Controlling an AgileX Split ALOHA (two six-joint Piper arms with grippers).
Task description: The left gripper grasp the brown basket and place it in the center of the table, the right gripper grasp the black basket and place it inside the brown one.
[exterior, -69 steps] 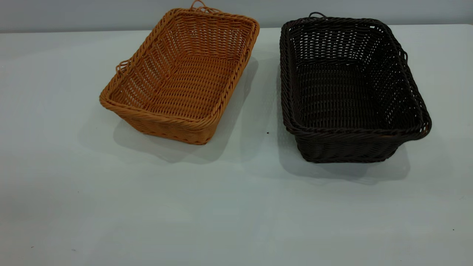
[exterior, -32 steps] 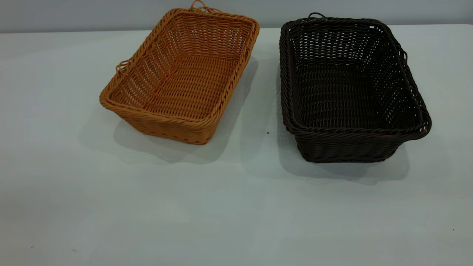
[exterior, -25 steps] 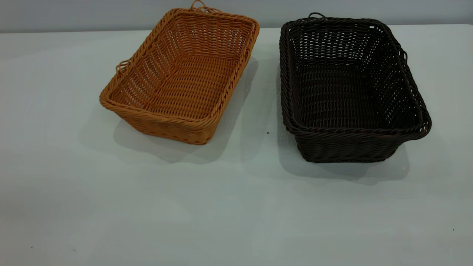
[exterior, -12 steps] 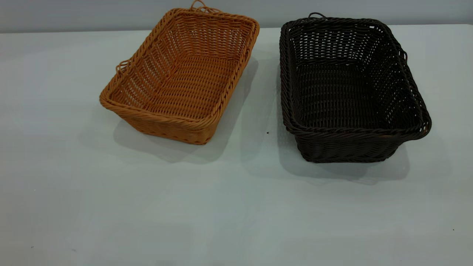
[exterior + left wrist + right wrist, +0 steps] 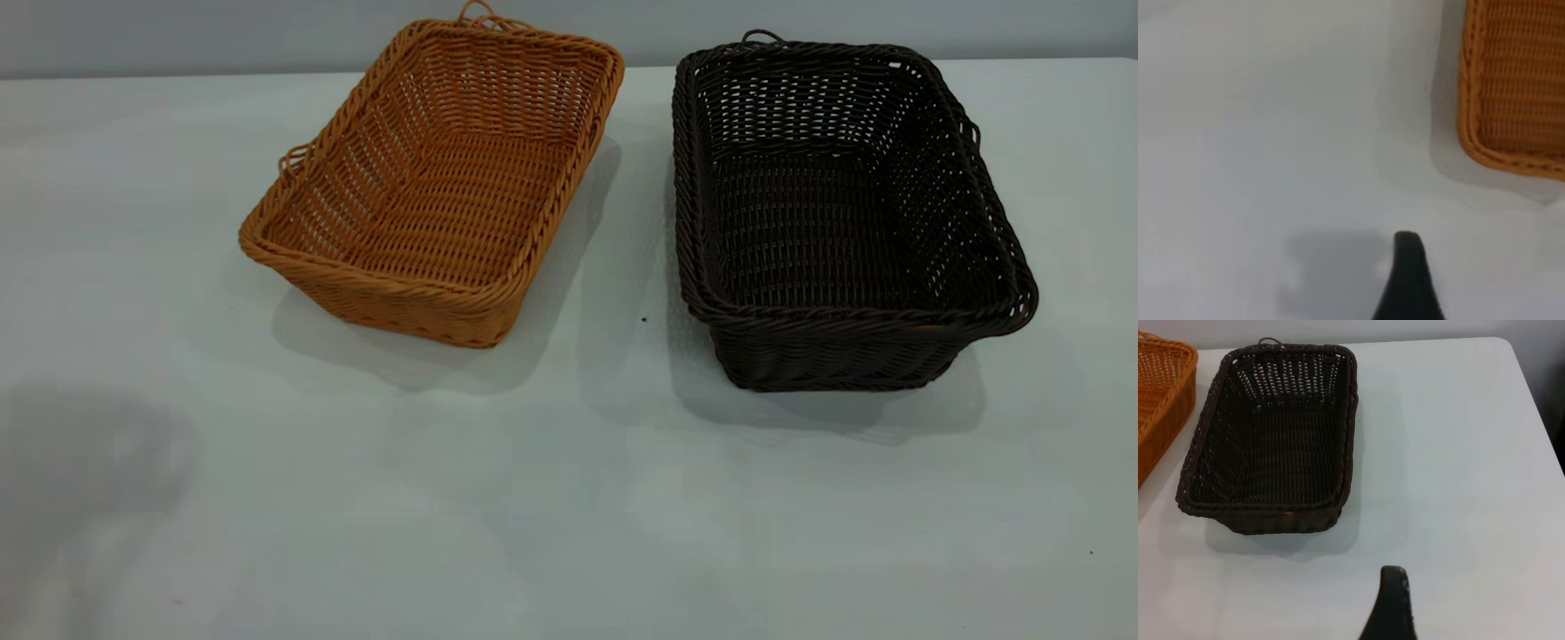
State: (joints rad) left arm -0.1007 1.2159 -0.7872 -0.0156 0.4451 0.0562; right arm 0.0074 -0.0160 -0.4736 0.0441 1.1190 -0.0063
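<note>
At the left of the exterior view, note the broad soft shadow (image 5: 84, 471) that now lies on the surface (image 5: 569, 516) below and left of the brown basket (image 5: 436, 178); half a second earlier that patch was evenly lit. Treat this as the sign that the left arm has begun its approach from above, although no arm is in the exterior view. In the left wrist view, one dark fingertip of the left gripper (image 5: 1408, 277) hangs above bare surface, apart from the basket's braided corner; whether the fingers are spread or pressed together cannot be told. The brown basket itself has not shifted: it rests, skewed, at the left rear of the surface, untouched. To its right, the black basket (image 5: 845, 213) sits upright beside it with a gap between, likewise unmoved. The right gripper (image 5: 1391, 603) shows one fingertip near that basket's near end, not touching; its finger state also cannot be told. Judge the task as barely started: the first grasp remains to be made.
</note>
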